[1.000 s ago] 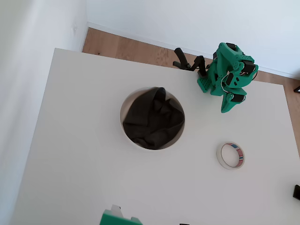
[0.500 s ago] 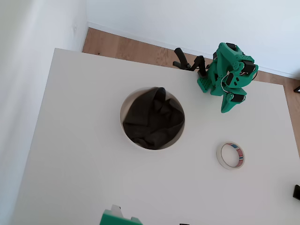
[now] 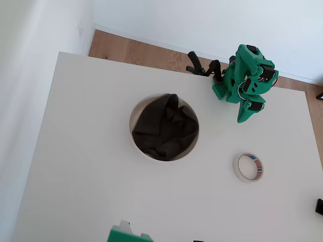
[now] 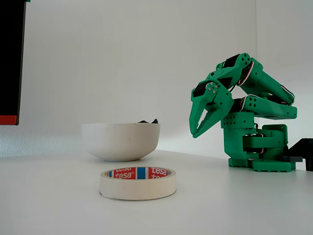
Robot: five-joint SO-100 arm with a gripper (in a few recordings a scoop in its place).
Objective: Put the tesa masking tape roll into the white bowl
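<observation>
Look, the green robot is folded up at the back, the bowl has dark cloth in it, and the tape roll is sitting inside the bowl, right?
Not quite. The tape roll is not inside the bowl; it lies flat on the table, apart from the bowl, as the overhead view shows. The rest is right: the green robot is folded up at the back with its gripper in the air, and dark cloth fills the bowl.

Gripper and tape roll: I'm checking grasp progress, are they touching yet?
Apart. The overhead view shows bare table between the gripper and the tape roll.

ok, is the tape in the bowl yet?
No, the tape lies flat on the table, apart from the bowl, with the gripper raised near the arm's base.
</observation>
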